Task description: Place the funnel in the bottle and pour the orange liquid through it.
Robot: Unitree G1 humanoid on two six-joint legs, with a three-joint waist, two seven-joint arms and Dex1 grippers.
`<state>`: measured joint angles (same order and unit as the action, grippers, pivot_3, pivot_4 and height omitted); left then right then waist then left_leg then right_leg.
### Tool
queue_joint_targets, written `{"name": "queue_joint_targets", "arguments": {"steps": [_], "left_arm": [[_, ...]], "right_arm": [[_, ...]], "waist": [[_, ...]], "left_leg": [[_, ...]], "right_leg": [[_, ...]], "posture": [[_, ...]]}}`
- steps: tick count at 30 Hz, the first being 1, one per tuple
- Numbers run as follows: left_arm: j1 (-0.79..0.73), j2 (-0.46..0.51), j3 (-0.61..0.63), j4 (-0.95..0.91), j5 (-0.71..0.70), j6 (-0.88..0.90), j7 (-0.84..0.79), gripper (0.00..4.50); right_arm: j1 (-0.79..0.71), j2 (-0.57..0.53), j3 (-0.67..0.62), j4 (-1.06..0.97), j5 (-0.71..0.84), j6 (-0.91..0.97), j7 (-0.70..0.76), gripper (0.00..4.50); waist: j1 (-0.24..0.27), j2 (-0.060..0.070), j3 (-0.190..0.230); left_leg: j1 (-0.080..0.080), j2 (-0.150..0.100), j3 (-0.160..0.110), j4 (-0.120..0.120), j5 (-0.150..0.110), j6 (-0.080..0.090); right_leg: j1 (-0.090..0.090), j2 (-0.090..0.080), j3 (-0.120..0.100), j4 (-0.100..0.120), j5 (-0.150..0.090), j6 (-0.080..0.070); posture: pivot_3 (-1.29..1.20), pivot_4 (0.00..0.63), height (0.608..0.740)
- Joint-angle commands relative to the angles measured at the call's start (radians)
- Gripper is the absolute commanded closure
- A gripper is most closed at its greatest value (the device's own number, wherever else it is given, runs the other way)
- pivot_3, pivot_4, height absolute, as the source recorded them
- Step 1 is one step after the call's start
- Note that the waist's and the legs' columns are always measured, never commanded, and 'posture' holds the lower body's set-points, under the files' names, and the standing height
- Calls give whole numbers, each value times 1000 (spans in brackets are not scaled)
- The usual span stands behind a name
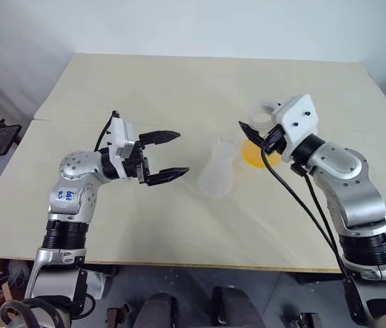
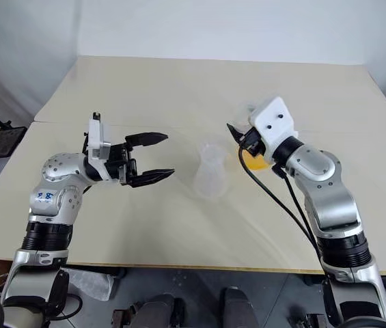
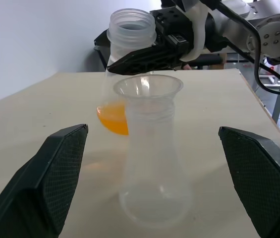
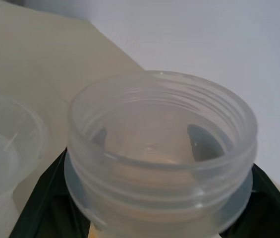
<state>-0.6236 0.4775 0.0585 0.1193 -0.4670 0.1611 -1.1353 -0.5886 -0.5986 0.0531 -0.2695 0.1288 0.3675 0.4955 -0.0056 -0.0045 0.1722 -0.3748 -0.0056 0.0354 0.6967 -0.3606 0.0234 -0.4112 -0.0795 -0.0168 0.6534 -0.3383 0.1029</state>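
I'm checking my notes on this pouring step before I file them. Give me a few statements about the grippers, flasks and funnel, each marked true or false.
1. The right gripper is clamped on the neck of a clear flask holding the orange liquid. True.
2. The left gripper is shut on the bottle. False: its fingers stand open, apart from the bottle.
3. The funnel sits in the bottle's neck. True.
4. The bottle already holds orange liquid. False: it looks empty.
5. The bottle lies on its side. False: it stands upright on the table.
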Motion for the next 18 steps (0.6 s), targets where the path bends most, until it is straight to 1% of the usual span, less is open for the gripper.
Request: {"name": "queue_joint_targets", "arguments": {"steps": [1,5,12,15,18], "left_arm": [[2,-4,10,-35,-13,-20,8,0],[3,-13,5,-37,-13,-20,10,0],[-1,-32,3,-33,-10,-23,15,0],[-2,-35,3,-32,-9,-24,17,0],[-3,-39,2,-31,-9,-26,19,0]], "right_arm": [[-7,-16,-17,-53,-31,-33,7,2018],[-10,-30,7,-58,-90,-77,16,2018],[-19,-42,42,-52,-204,-72,8,2018],[-33,-40,42,-45,-248,-93,-12,2018],[-51,-50,58,-35,-325,-112,-29,2018]], "waist": [[0,0,0],[0,0,0],[0,0,0],[0,0,0],[-1,0,0]], "left_leg": [[0,0,0,0,0,0],[0,0,0,0,0,0],[0,0,0,0,0,0],[0,0,0,0,0,0],[0,0,0,0,0,0]], "right_leg": [[0,0,0,0,0,0],[0,0,0,0,0,0],[0,0,0,0,0,0],[0,0,0,0,0,0],[0,0,0,0,0,0]], "posture": [[0,150,740],[0,150,740],[0,150,740],[0,150,740],[0,150,740]]}}
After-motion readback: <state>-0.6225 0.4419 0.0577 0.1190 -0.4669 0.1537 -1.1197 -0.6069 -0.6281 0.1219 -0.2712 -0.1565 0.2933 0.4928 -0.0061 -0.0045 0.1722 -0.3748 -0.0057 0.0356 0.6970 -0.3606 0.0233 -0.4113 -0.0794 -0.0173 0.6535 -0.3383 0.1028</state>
